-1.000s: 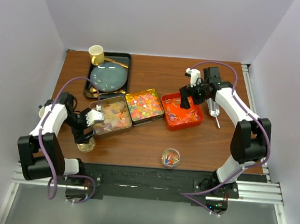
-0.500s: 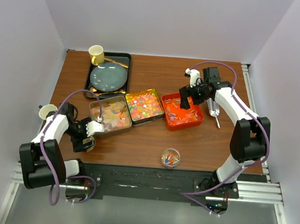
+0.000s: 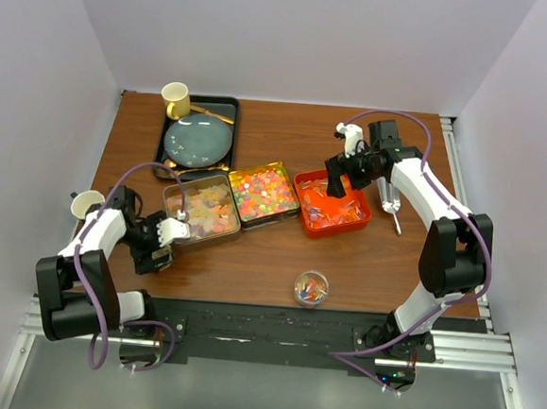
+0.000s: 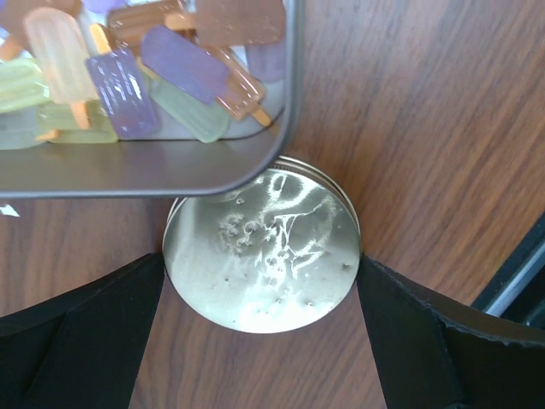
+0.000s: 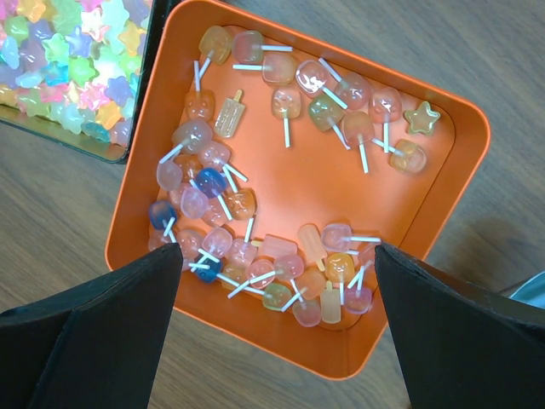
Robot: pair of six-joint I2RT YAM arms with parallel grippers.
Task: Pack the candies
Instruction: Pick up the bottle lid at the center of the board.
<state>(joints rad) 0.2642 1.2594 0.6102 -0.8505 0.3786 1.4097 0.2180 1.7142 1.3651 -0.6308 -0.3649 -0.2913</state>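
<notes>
Candies fill three trays: pastel ones in the silver tray point(image 3: 201, 208), bright multicolour ones in the gold tray point(image 3: 263, 191), and stick candies point(image 5: 223, 183) in the orange tray point(image 3: 358, 214). A small clear jar point(image 3: 311, 287) near the front edge holds a few candies. My left gripper point(image 3: 160, 240) is open and low over the table. Its fingers stand on either side of the gold round lid point(image 4: 261, 249), which lies flat by the silver tray's corner point(image 4: 170, 179). My right gripper point(image 3: 337, 178) hangs open above the orange tray point(image 5: 358, 170), holding nothing.
A metal scoop point(image 3: 388, 203) lies right of the orange tray. A black tray point(image 3: 229, 111) at the back left carries a grey plate point(image 3: 198, 142), a yellow cup point(image 3: 176, 96) and gold cutlery. White walls close in three sides.
My left gripper has come toward the front edge and down over the gold lid, which it now hides in the top view. The right gripper has barely shifted over the orange tray.
</notes>
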